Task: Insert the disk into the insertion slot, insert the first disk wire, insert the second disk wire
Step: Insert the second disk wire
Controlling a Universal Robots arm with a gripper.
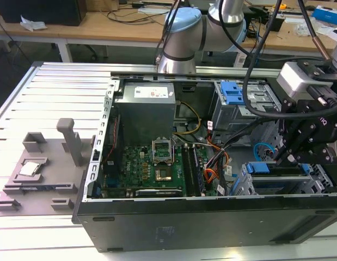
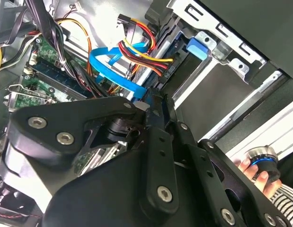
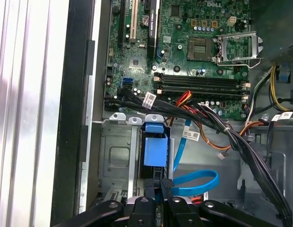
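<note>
- The disk (image 1: 277, 168), in its blue carrier, sits in the insertion slot (image 1: 250, 185) at the corner of the open computer case (image 1: 212, 223), toward the exterior view's right.
- In the first wrist view the carrier's blue tab (image 3: 155, 149) lies just ahead of the gripper (image 3: 166, 185).
- The jaws stand nearly closed around a black connector (image 3: 167, 183) at the end of a blue flat cable (image 3: 196, 182), right at the disk's edge.
- A bundle of red, yellow and black wires (image 2: 146, 54) hangs beside it.
- The motherboard (image 1: 144, 168) lies further off.
- A hand (image 2: 260, 172) holds a round knob beyond the case.
</note>
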